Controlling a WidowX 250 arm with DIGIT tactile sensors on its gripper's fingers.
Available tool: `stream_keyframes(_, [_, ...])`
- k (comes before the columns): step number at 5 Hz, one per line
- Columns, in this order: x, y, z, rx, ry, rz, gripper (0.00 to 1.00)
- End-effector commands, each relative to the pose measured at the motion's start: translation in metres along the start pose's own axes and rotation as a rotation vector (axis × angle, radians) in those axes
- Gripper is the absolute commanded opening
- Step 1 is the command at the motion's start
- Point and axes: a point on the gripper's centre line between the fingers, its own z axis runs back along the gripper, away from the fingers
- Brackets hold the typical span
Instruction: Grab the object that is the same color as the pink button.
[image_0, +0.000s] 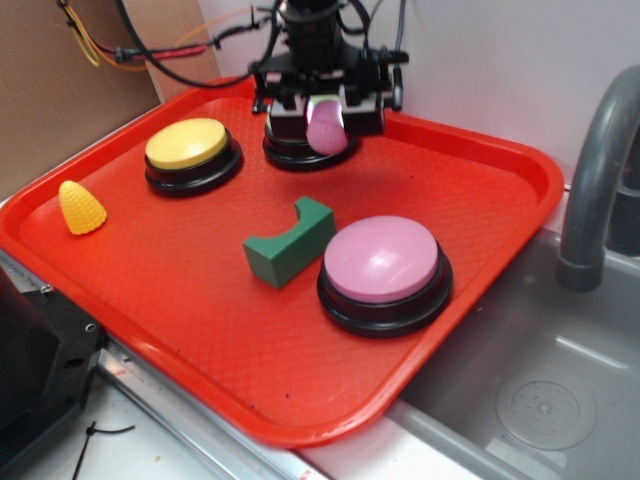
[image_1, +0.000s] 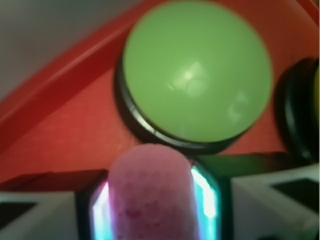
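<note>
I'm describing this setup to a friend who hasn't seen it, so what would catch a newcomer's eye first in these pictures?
Probably the bright red tray filling the exterior view, with the big pink button on its near right. Next, the gripper at the tray's far edge, shut on a small pink ball held just above the green button. A yellow button sits far left, with a green block mid-tray.

Exterior high front; wrist close, downward
</note>
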Motion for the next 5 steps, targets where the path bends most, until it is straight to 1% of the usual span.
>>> stream_keyframes(1, [0.004,0.023,0.096,-0.134,0.039,-0.221,0.0])
stream_keyframes(2, [-0.009,0.037,0.12,-0.166,0.036,-0.328,0.0])
stream_keyframes(3, [-0.022,0.049,0.138,-0.172,0.013,-0.384,0.0])
stream_keyframes(4, [-0.033,0.046,0.137,-0.188,0.001,-0.403,0.0])
stream_keyframes(5, [-0.026,0.046,0.131,-0.098,0.029,-0.352,0.22])
